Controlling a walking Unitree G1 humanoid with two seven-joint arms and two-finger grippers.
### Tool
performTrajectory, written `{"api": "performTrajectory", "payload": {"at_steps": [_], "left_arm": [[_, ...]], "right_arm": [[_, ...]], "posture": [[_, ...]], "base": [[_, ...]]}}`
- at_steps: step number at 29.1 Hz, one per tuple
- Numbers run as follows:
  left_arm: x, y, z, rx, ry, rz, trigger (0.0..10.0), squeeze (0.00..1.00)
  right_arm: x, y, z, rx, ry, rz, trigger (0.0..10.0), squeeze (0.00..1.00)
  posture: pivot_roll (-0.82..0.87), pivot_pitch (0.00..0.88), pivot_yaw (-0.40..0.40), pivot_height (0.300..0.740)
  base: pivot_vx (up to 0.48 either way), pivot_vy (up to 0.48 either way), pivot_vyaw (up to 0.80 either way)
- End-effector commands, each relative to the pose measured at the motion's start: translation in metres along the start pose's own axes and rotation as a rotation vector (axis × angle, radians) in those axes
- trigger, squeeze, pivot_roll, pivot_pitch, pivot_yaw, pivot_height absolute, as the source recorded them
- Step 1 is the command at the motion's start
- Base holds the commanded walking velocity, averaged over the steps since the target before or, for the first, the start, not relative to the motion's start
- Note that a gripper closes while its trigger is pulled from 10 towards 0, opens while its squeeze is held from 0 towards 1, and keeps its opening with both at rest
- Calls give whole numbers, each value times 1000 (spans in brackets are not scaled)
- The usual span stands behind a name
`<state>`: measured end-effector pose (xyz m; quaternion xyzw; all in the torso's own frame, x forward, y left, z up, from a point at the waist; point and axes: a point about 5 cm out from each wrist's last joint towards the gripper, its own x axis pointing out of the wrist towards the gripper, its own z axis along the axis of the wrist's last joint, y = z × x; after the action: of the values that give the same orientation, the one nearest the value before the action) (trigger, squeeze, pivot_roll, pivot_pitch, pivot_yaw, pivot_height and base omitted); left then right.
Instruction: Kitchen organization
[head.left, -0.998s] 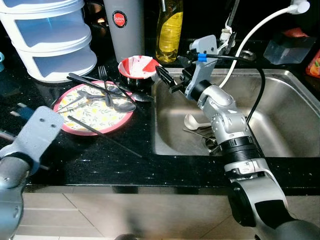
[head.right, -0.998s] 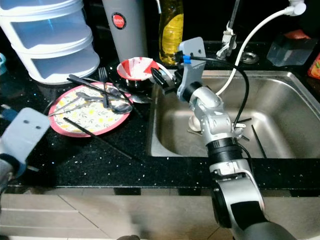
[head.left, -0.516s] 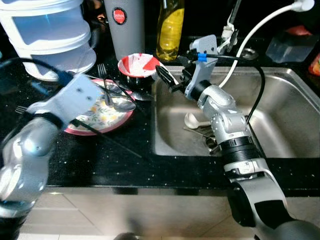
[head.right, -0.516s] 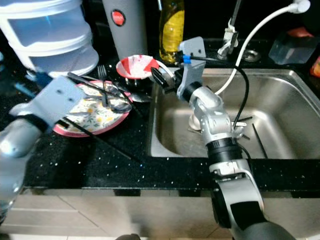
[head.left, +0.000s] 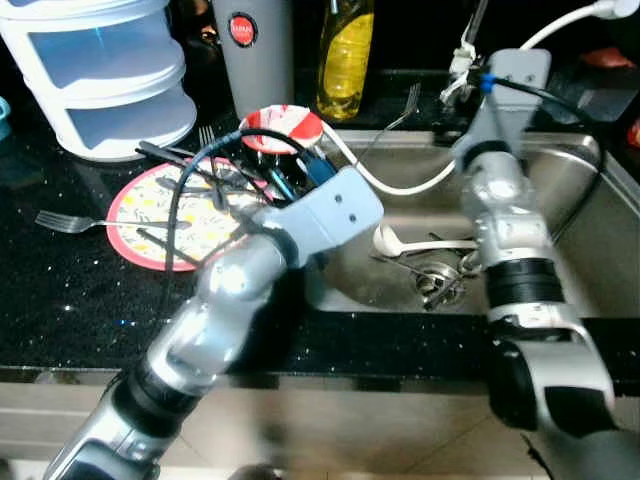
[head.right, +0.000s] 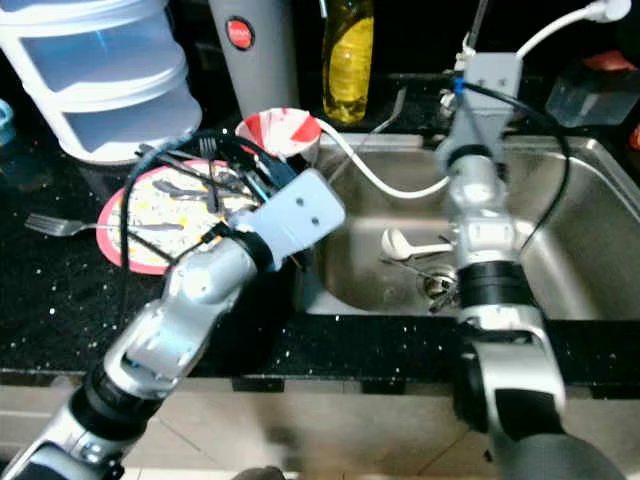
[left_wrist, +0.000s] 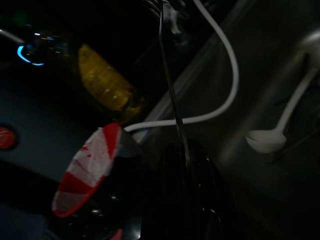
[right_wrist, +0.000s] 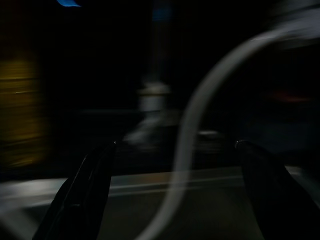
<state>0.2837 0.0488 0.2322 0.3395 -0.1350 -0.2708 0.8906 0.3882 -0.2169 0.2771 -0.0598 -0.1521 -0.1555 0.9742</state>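
Observation:
My left gripper (left_wrist: 185, 165) is shut on a silver fork (left_wrist: 170, 85). The fork (head.left: 395, 115) slants up over the sink's back left corner, tines toward the faucet. This gripper (head.left: 300, 178) hangs just right of the red-and-white bowl (head.left: 280, 125), above the sink's left edge. Several utensils lie on the plate. My right gripper (right_wrist: 172, 145) is open with its fingers (right_wrist: 85, 185) wide apart, facing the faucet base at the back of the sink (head.left: 590, 160). A white ladle (head.left: 400, 240) lies in the sink.
A white hose (head.left: 400, 185) loops across the sink. A yellow bottle (head.left: 345, 60), a grey tumbler (head.left: 255, 50) and white stacked drawers (head.left: 100, 80) stand along the back. A loose fork (head.left: 65, 222) lies on the black counter left of the plate.
My left arm has swung from the counter's front left across the plate to the sink's edge and now holds a fork. My right arm has moved from the sink's left rim back toward the faucet.

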Motion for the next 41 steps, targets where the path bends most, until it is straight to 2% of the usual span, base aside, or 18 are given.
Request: {"api": "performTrajectory", "payload": {"at_steps": [1,3,4,5,6,11,12,17,19,23,24,25,30,34,36,37,39,41], "left_arm": [[0,-5,-4,-4,11,-17,10000,0],[1,-5,-5,-10,12,-10,10000,16],[2,-5,-5,-21,14,0,10000,765],[4,-4,-6,-40,19,15,10000,765],[4,-3,-6,-63,23,26,10000,1000],[3,3,-6,-133,16,67,10000,1000],[2,11,-4,-164,-1,126,10000,0],[-2,34,-3,-148,-11,281,10000,0],[-11,57,-14,-90,75,434,10000,0],[-27,76,-30,-78,185,590,10000,0],[-53,90,-50,-106,306,753,10000,0],[-53,90,-50,-106,306,753,10000,0],[-112,114,-94,-214,550,1066,10000,0],[-138,126,-106,-324,581,1208,10000,0],[-155,133,-111,-414,570,1306,10000,341],[-158,134,-111,-450,555,1327,10000,1000],[-160,134,-111,-484,546,1342,10000,1000],[-162,133,-112,-649,493,1373,10000,1000]], "right_arm": [[-1,-8,-5,-41,4,-79,10000,0],[-1,-11,-6,-56,8,-100,10000,0],[-1,-11,-7,-63,15,-104,10000,0],[-1,-10,-9,-57,23,-105,10000,0],[-1,-7,-9,-53,24,-102,10000,0],[1,0,-7,-40,14,-100,10000,0],[2,1,-6,-35,10,-102,10000,0],[2,6,-3,-15,-7,-85,10000,0],[1,15,2,12,-41,-24,10000,0],[0,22,6,27,-64,26,10000,0],[-1,24,4,35,-63,47,10000,0],[-1,24,4,35,-63,47,10000,0],[-2,26,0,52,-47,60,10000,0],[-1,30,1,54,-50,74,10000,0],[-1,33,1,57,-49,87,10000,0],[-1,34,1,60,-49,92,10000,0],[0,35,1,62,-49,96,10000,0],[0,37,2,67,-50,109,10000,0]], "posture": [[166,0,47,740],[168,0,44,740],[168,0,44,740],[171,0,39,740],[173,0,36,740],[184,0,20,740],[187,0,16,740],[189,0,13,740],[189,0,17,740],[189,0,17,740],[188,0,23,740],[188,0,23,740],[198,0,21,740],[212,0,12,740],[212,0,12,740],[212,0,12,740],[218,0,6,740],[222,0,-2,740]], "base": [[0,0,0],[0,0,0],[0,0,0],[0,0,0],[0,0,0],[0,0,0],[0,0,0],[0,0,0],[0,0,0],[0,0,0],[0,0,0],[0,0,0],[0,0,0],[0,0,0],[0,0,0],[0,0,0],[0,0,0],[0,0,0]]}}
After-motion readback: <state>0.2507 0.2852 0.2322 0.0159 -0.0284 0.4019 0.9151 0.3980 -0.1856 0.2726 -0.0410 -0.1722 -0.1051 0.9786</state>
